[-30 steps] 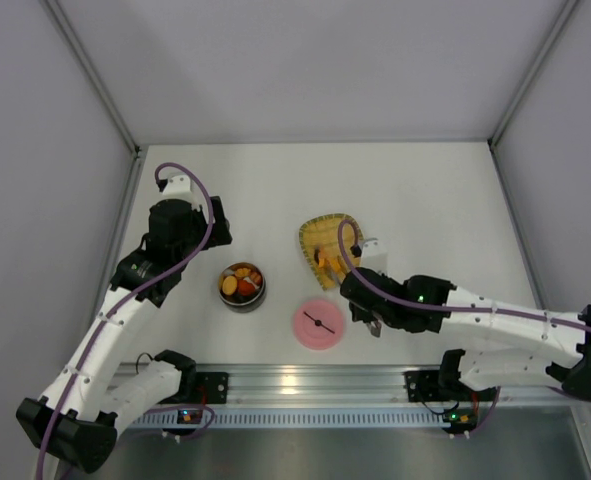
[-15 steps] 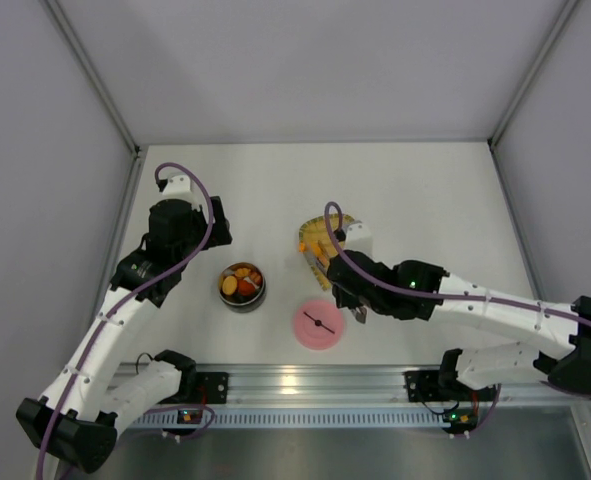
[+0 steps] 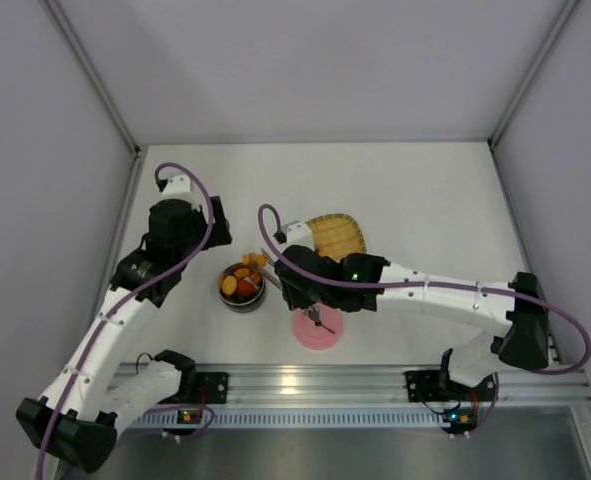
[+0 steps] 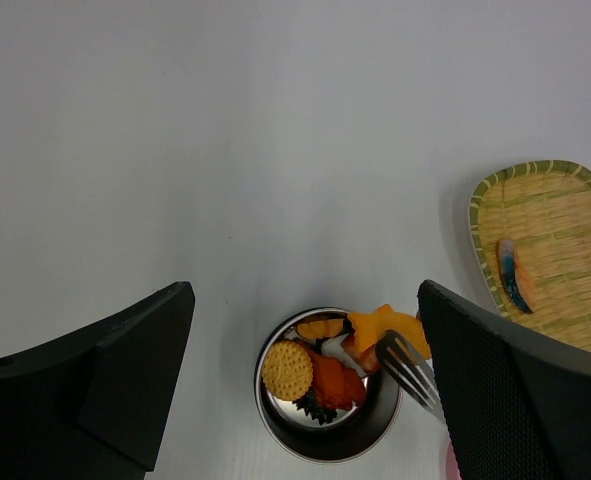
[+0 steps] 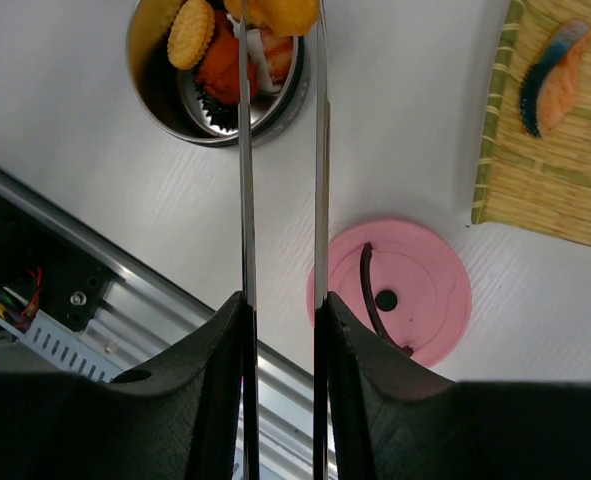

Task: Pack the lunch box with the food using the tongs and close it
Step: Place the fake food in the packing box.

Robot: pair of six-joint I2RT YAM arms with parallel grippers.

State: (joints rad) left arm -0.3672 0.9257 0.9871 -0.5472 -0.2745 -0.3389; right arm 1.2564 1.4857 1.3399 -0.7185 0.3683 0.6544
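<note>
The steel lunch box (image 3: 241,306) stands left of centre, holding a round cookie (image 4: 287,370) and red, orange and dark food pieces. My right gripper (image 5: 280,300) is shut on the pale tongs (image 5: 245,150), whose tips pinch an orange food piece (image 4: 387,327) over the box's right rim. In the top view that orange piece (image 3: 256,259) sits just above the bowl. The pink lid (image 5: 425,270) lies flat on the table to the bowl's right. My left gripper (image 4: 303,290) hovers above the lunch box (image 4: 325,455), open and holding nothing.
A yellow woven tray (image 4: 550,215) lies at the back right of the bowl, with one orange-and-blue fish piece (image 4: 515,275) on it. The aluminium rail (image 3: 295,380) runs along the near table edge, close to the lid (image 3: 320,338).
My right arm swung left from the yellow tray to the lunch box, carrying the tongs and the orange piece. The left arm stayed still.
</note>
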